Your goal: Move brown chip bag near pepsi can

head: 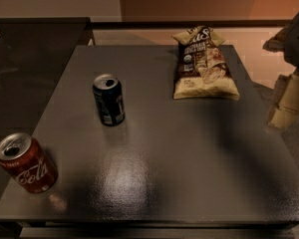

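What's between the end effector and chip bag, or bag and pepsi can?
Nothing visible. Only bare grey tabletop lies between the crinkly brown chip bag, far right, and the dark blue pepsi can. The red Coca-Cola can stands near left, off that line. The pale end effector hangs right of the bag, unobstructed.

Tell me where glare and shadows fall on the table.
Camera view: dim, warm light; pale glare on the table in front of the pepsi can; a broad shadow right of it, below the brown chip bag; the end effector hangs at the right edge.
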Action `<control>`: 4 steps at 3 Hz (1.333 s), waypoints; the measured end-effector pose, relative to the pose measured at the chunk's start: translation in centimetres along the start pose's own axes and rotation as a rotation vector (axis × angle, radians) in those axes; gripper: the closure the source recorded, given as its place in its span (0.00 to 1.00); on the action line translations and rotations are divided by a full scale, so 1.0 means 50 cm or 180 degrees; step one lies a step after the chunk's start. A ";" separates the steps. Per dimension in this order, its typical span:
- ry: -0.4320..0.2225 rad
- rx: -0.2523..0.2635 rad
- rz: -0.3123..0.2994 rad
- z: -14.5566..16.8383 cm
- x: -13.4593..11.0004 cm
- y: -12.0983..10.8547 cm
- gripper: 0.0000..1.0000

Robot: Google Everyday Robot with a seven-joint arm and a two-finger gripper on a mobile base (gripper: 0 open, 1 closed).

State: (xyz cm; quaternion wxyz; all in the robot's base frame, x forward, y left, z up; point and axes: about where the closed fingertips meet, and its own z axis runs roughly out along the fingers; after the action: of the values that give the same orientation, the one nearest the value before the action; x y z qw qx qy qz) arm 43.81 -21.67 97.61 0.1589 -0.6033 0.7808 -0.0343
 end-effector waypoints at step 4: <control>-0.0243 0.0075 0.0415 0.122 -0.018 -0.107 0.00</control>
State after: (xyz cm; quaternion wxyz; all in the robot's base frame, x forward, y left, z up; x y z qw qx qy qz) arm 50.75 -21.42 93.32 0.1974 -0.5502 0.8113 -0.0101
